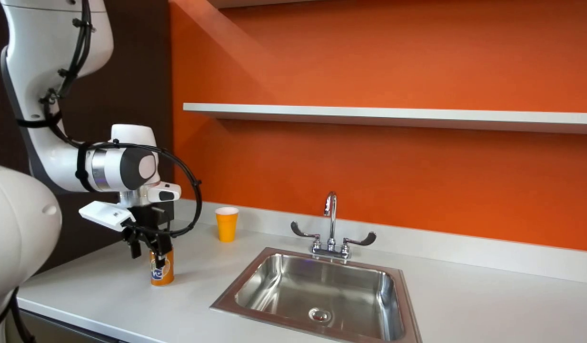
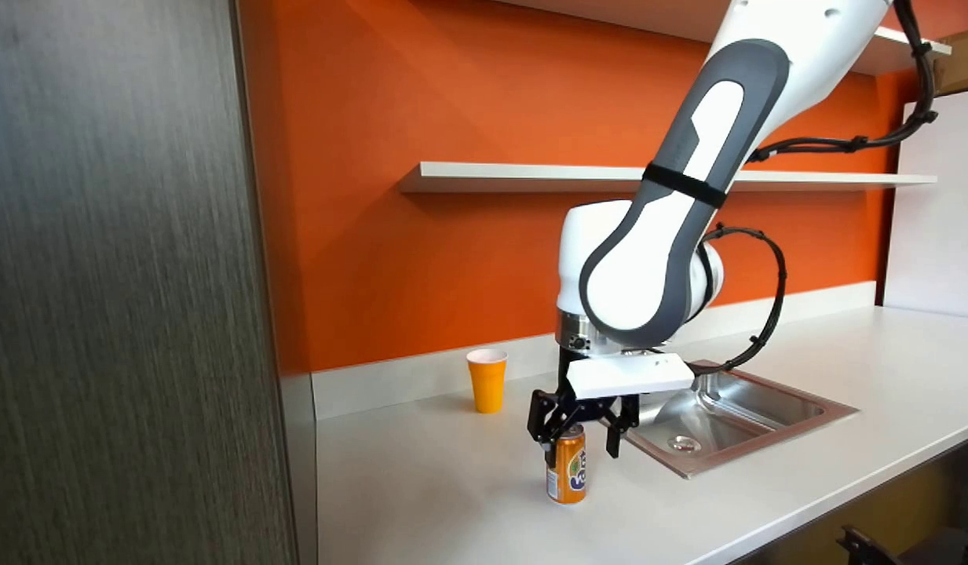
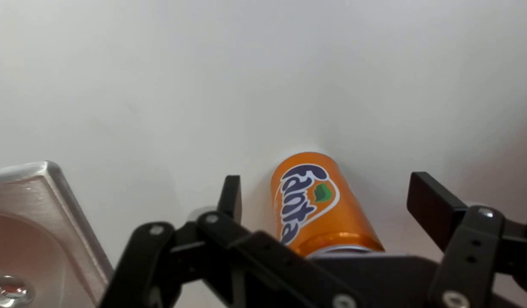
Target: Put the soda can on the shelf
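The orange soda can (image 1: 163, 275) stands upright on the countertop, and it also shows in an exterior view (image 2: 568, 471). My gripper (image 3: 325, 190) points down over the can and is open. In the wrist view the can (image 3: 316, 201) lies between the two spread fingers, with a gap on both sides. Its silvery top is partly hidden by the gripper's body. In both exterior views one finger overlaps the can's upper part. The white shelf (image 1: 388, 114) runs across the orange wall, well above the gripper, and is partly behind the arm in an exterior view (image 2: 523, 176).
A yellow-orange cup (image 1: 226, 225) stands on the countertop (image 1: 103, 290) near the back wall. A steel sink (image 1: 410, 317) with a faucet (image 1: 332, 219) and two handles is beside the can. A dark panel (image 2: 130, 282) bounds the counter's end. Another shelf (image 2: 625, 16) is higher up.
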